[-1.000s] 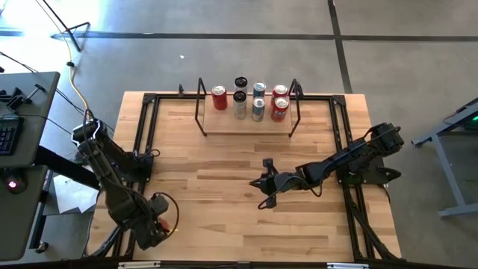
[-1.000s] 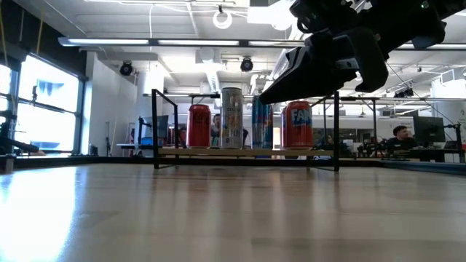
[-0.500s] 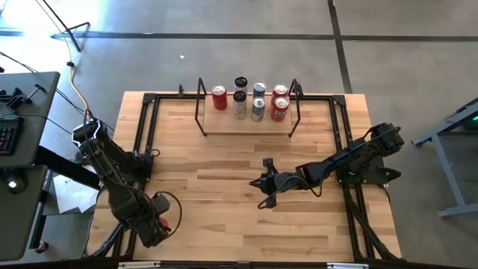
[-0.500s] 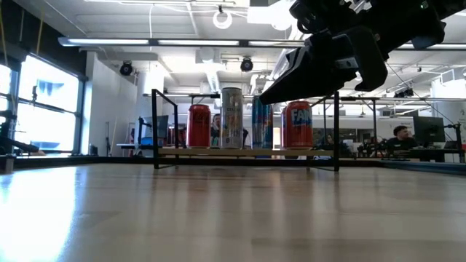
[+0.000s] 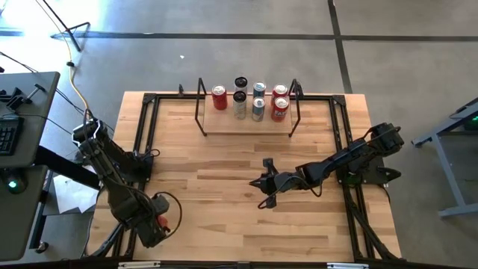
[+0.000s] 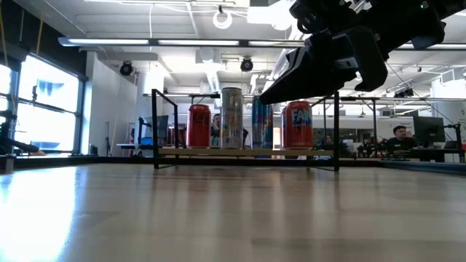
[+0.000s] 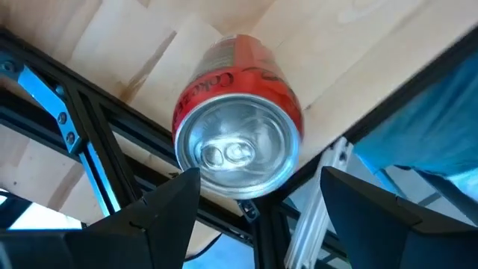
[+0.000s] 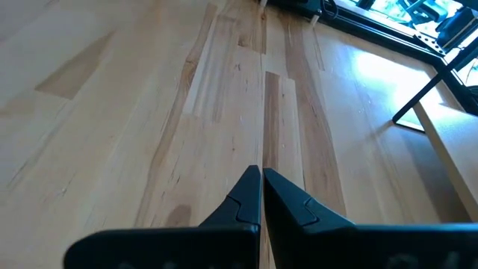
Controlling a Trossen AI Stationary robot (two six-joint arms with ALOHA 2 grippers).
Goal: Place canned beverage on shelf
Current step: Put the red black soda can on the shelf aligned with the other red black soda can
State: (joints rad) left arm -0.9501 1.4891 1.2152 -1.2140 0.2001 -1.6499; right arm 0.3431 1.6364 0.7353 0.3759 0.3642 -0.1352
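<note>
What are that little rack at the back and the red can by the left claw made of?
The shelf looks like a pale wood board, showing grain, on thin black rods, probably metal. The red can seems aluminium: a shiny silver top with a pull tab, painted sides.

A wooden table (image 5: pixel 224 164) fills mid-frame; at its upper edge stands the shelf (image 5: pixel 246 125), bearing several upright cans (image 5: pixel 258 101).
</note>
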